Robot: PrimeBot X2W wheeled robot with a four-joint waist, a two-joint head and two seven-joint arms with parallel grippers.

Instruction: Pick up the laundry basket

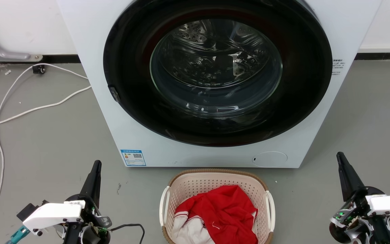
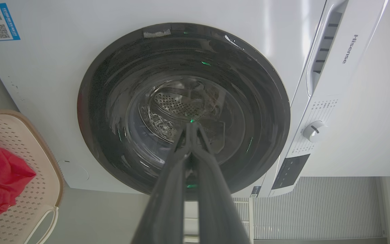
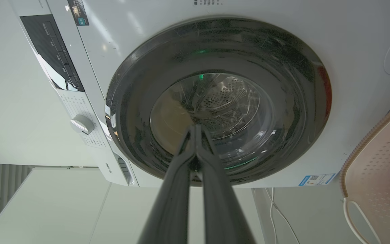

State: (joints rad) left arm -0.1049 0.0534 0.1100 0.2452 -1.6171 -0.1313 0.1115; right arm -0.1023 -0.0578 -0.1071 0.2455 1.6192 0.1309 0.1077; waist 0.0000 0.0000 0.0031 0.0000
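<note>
The laundry basket [image 1: 195, 184] stands on the floor just in front of the washing machine, at the bottom centre of the head view. It is cream-pink and perforated, with a brown rim and white loop handles on both sides, and holds a red and white garment [image 1: 220, 213]. Its edge also shows in the left wrist view [image 2: 36, 169] and in the right wrist view [image 3: 371, 176]. My left gripper [image 1: 96, 164] is shut, off to the basket's left. My right gripper [image 1: 340, 156] is shut too, off to its right. Neither touches the basket.
The white washing machine [image 1: 141, 135] with its closed round dark door [image 1: 215, 73] rises right behind the basket. White cables [image 1: 29, 110] trail over the grey floor at the left. Bare floor lies on both sides of the basket.
</note>
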